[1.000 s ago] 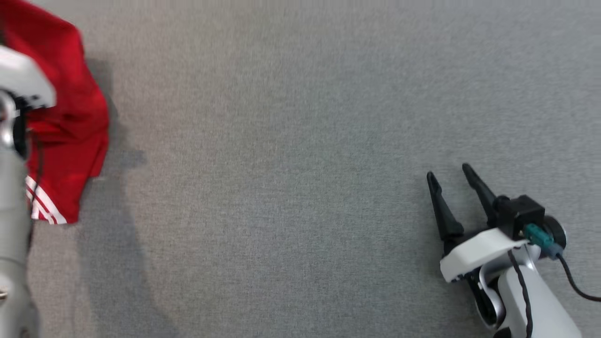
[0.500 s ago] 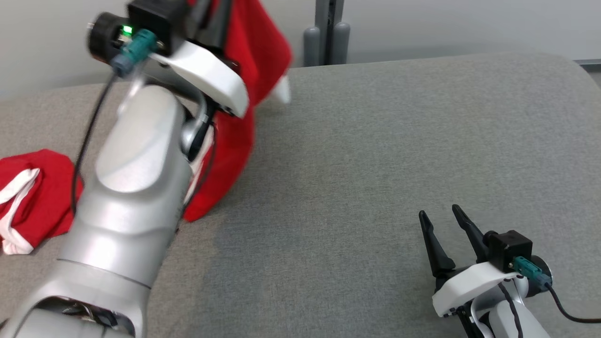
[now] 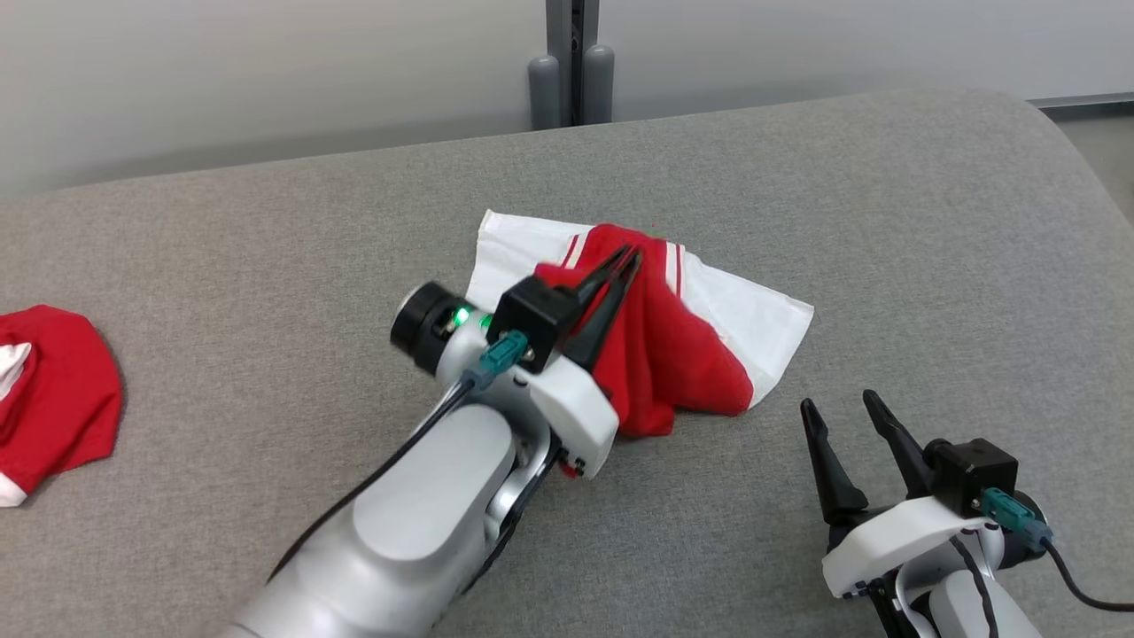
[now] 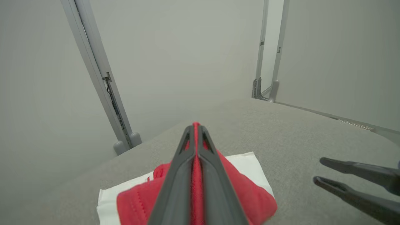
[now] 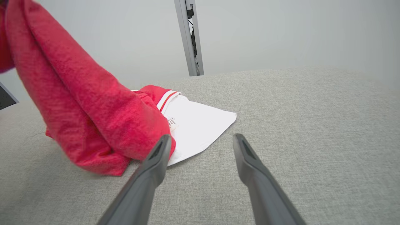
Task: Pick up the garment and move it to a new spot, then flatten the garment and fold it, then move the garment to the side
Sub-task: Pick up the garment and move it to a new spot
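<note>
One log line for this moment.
left gripper: shut on garment | garment: bunched, partly resting on grey surface | right gripper: open, empty

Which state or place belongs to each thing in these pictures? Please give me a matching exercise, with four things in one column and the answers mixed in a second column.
Column one:
1. left tool
2. right tool
3. red and white fabric garment
4. second crumpled red and white cloth

Column two:
A. open, holding nothing
B. lying at the left edge of the grey padded surface
C. shut on red fabric
D. partly held up, white part resting mid-surface

Pairs: 1-C, 2-A, 3-D, 4-B.
</note>
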You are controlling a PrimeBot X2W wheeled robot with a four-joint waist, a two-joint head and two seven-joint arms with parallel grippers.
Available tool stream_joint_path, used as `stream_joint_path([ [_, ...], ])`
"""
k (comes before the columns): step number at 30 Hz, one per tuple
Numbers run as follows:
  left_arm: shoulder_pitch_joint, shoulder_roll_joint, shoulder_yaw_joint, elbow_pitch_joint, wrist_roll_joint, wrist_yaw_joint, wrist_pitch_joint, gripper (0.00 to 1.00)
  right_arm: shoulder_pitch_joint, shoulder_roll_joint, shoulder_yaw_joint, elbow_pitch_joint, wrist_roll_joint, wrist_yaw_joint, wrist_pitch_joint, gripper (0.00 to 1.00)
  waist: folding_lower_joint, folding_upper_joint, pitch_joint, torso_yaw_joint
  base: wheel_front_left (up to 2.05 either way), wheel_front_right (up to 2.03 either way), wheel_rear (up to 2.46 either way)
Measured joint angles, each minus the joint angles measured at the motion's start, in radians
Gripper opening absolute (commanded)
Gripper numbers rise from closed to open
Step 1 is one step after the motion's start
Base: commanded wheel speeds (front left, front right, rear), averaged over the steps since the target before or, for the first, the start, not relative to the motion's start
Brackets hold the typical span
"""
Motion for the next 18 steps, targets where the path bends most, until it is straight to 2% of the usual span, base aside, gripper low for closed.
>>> stream_joint_path([
  [1,0.025,0.000,0.004,0.021,-0.004,0.007,-0.001,0.34,0.001,0.000,-0.005,0.000,-0.001,0.000,0.000,1.00,0.0000,0.0000,-0.001,0.004,0.00,0.00,0.00],
  [2,0.047,0.005,0.010,0.041,-0.006,0.010,-0.003,0.45,0.003,0.000,-0.009,-0.001,-0.002,0.000,0.000,1.00,0.0000,0.0000,-0.001,0.007,0.00,0.00,0.00],
  [3,0.068,0.012,0.016,0.059,-0.005,0.015,-0.004,0.49,0.006,0.000,-0.016,-0.001,-0.004,0.000,0.000,1.00,0.0000,0.0000,-0.003,0.012,0.00,0.00,0.00],
  [6,0.128,0.043,0.059,0.069,0.004,0.025,-0.005,1.00,0.010,0.000,-0.028,-0.001,-0.010,0.000,0.000,1.00,0.0000,0.0000,-0.007,0.028,0.00,0.00,0.00],
  [11,0.243,0.093,0.165,0.048,0.033,0.053,-0.006,1.00,0.018,0.000,-0.042,-0.001,-0.019,0.000,0.000,1.00,0.0000,0.0000,-0.021,0.052,0.00,0.00,0.00],
  [18,0.402,0.136,0.358,-0.041,0.087,0.087,-0.007,1.00,0.025,0.001,-0.058,-0.006,-0.029,0.000,0.000,1.00,0.0000,0.0000,-0.043,0.069,0.00,0.00,0.00],
])
